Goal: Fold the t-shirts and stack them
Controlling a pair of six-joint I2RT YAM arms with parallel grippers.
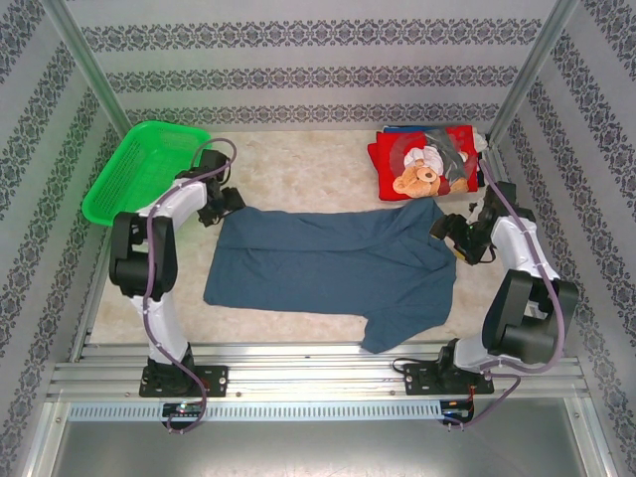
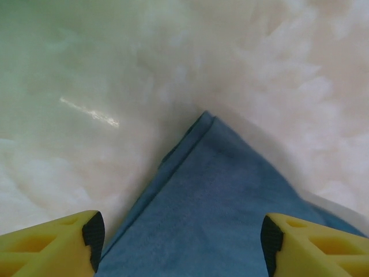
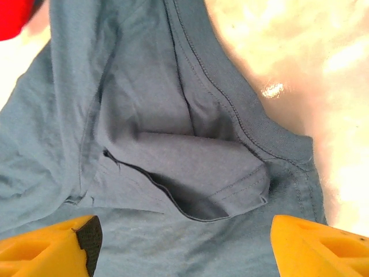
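**A:** Where is the slate-blue t-shirt [image 1: 333, 266] found?

**B:** It is spread flat across the middle of the table [image 1: 298, 164], between the two arms. One part is extended toward the near edge on the right side, and a sleeve is seen folded over the body close to the right arm.

**A:** How is the left gripper [image 2: 183, 234] held?

**B:** Its jaws are spread wide over the shirt's far left corner. Nothing is pinched. The cloth is seen lying on the table between the yellow fingers [image 2: 52, 245].

**A:** And the right gripper [image 3: 181, 239]?

**B:** It is released as well. Its jaws are parted above the sleeve opening and its stitched hem, and no cloth is gripped.

**A:** What is placed around the shirt?

**B:** A red t-shirt [image 1: 422, 164] with a teddy-bear print is set at the far right, on folded cloth of which a dark blue edge [image 1: 396, 130] is shown. The blue shirt's far right corner is brought just beside it. Whether the two touch cannot be told. A green basket [image 1: 139, 169] is propped at the far left, against the wall.

**A:** Is anything found in the way?

**B:** The red t-shirt is found near the right gripper, and the basket just behind the left arm.
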